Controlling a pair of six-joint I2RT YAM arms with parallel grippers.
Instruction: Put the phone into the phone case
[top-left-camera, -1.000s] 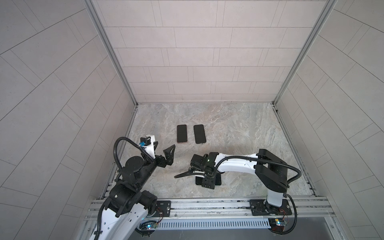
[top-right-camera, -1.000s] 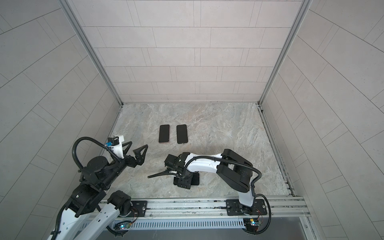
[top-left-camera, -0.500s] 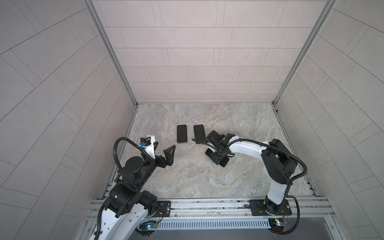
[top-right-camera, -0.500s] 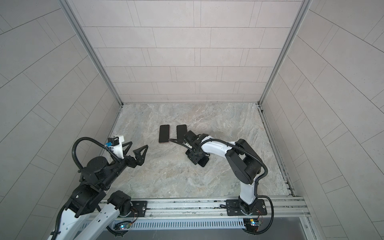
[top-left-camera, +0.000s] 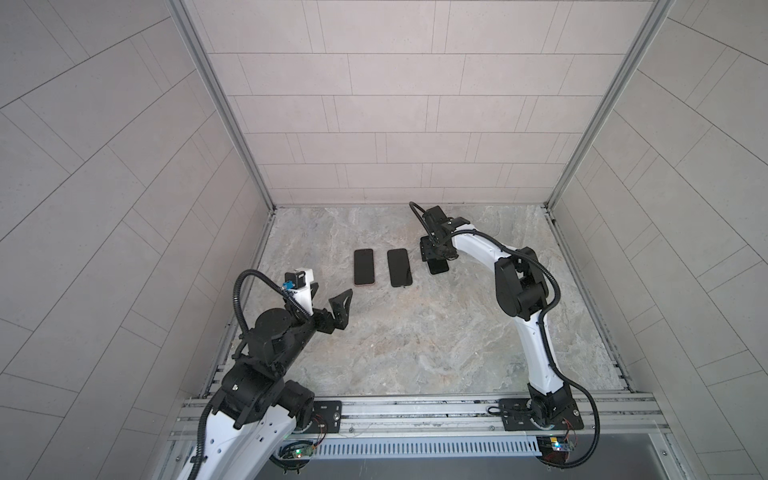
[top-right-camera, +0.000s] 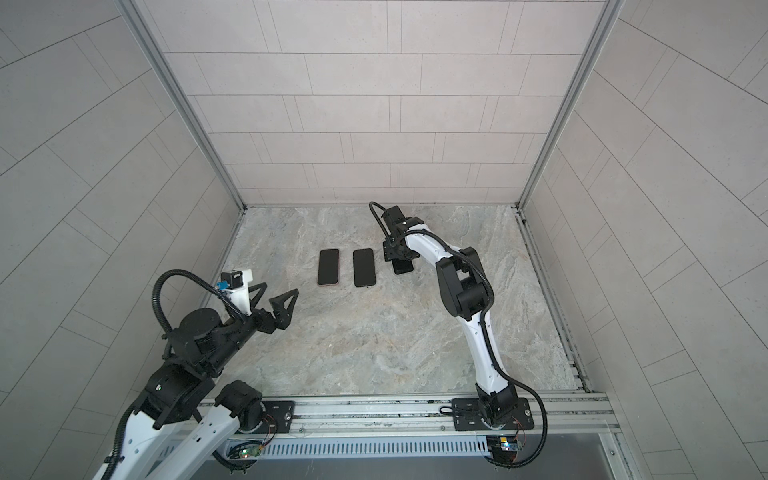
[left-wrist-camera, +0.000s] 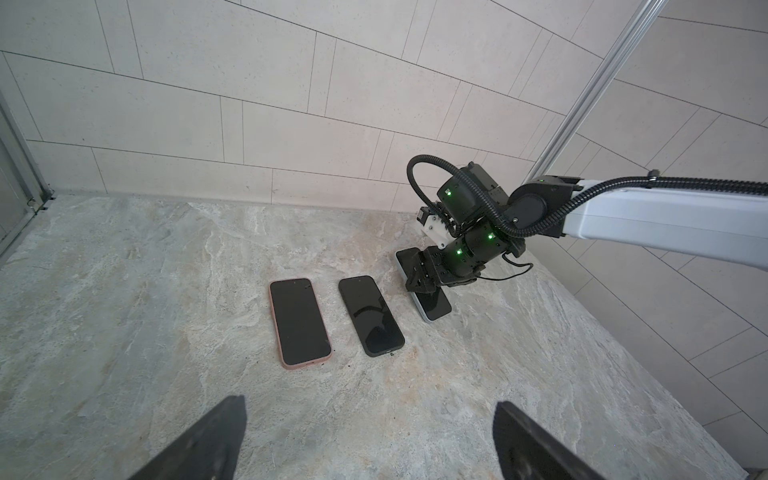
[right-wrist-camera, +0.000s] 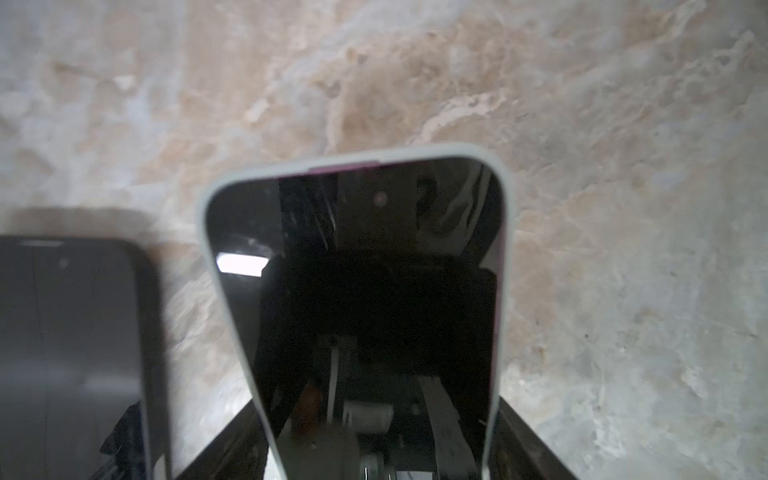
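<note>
The phone (right-wrist-camera: 365, 291) is found at the right end of a row on the marble table (top-left-camera: 415, 353), just beside the black-cased phone (left-wrist-camera: 371, 316), with the pink-cased phone (left-wrist-camera: 300, 322) one place further left. It is already seated in the pale phone case (right-wrist-camera: 436, 152), whose rim is seen round the visible end and sides of the dark screen. The right gripper (left-wrist-camera: 422, 276) is closed across the phone's width near the middle, a finger against each long edge, so that the cased phone can be steered square to its neighbours. The phone is seen low on the surface, though whether it lies fully flat cannot be told. The placing is judged to be nearly finished, with only the release left. The left gripper (left-wrist-camera: 368, 402) is held wide apart and empty near its own base, well clear of the row, presumably so that the reach of the other arm is not crossed
</note>
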